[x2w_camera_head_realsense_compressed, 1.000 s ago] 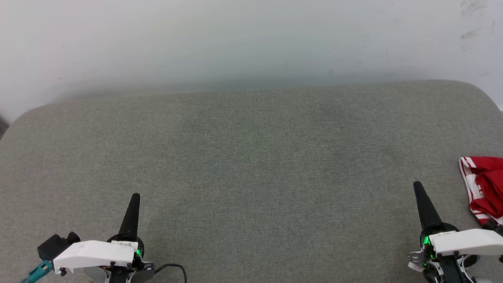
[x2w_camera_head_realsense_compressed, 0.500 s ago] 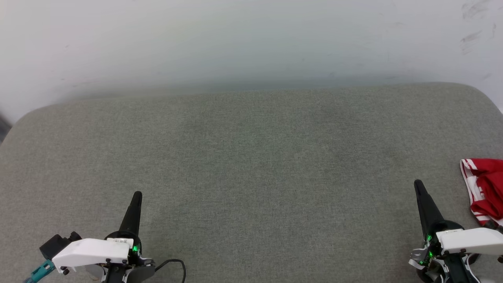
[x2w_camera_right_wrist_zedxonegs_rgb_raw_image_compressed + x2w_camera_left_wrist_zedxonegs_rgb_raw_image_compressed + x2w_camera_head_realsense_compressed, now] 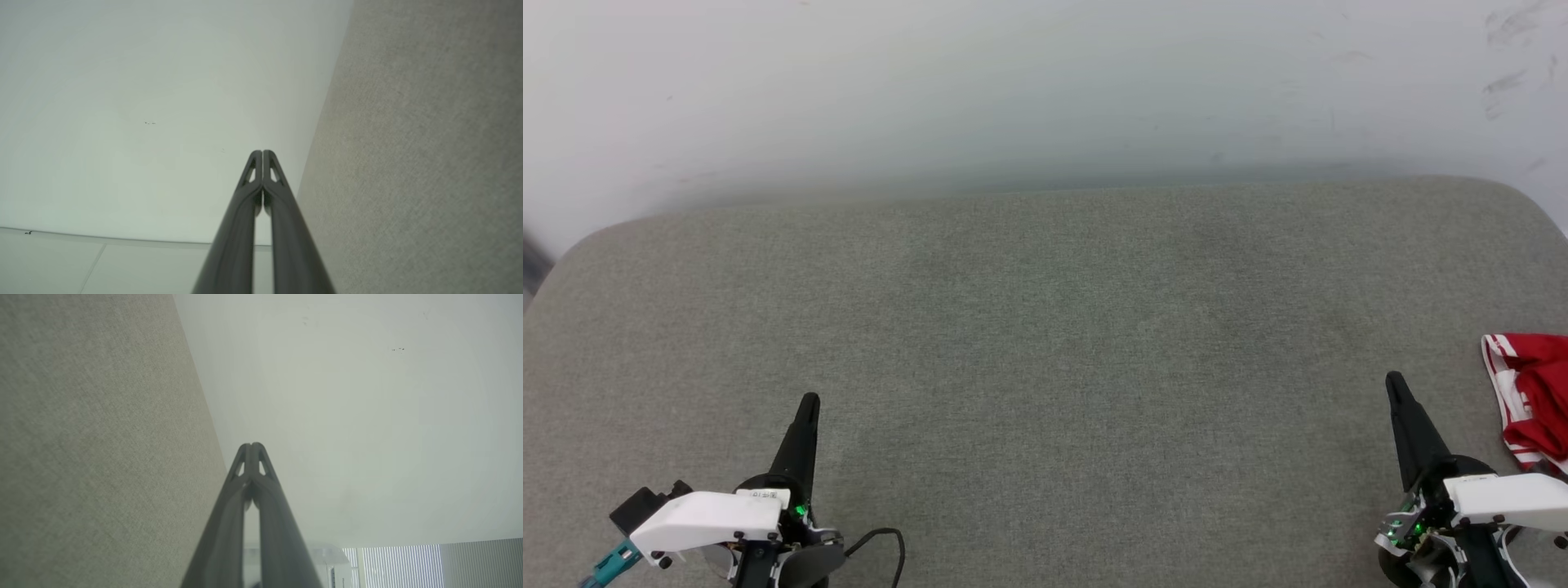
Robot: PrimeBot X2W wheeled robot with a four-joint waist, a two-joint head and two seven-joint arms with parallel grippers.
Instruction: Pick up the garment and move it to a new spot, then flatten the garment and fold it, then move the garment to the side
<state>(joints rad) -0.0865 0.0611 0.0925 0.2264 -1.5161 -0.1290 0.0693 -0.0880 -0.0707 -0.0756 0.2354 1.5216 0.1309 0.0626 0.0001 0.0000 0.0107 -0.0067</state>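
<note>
The garment (image 3: 1535, 396), red with white-and-red striped trim, lies bunched at the right edge of the grey cushion in the head view, partly cut off by the frame. My right gripper (image 3: 1395, 382) stands just left of it, apart from the cloth, fingers pressed together and holding nothing; the right wrist view shows those tips (image 3: 262, 154) touching. At the lower left, far from the garment, my left gripper (image 3: 809, 402) is likewise shut and empty, its tips (image 3: 252, 446) meeting in the left wrist view.
A wide grey fabric cushion (image 3: 1045, 327) spreads before me, with rounded far corners. Behind it rises a pale wall (image 3: 1013, 90) with a few scuff marks at the upper right. A black cable (image 3: 882, 539) loops beside the left wrist.
The whole head view has shifted slightly down and right, so the camera moved. Both grippers keep their shut pose; the garment sits a little nearer the frame's edge.
</note>
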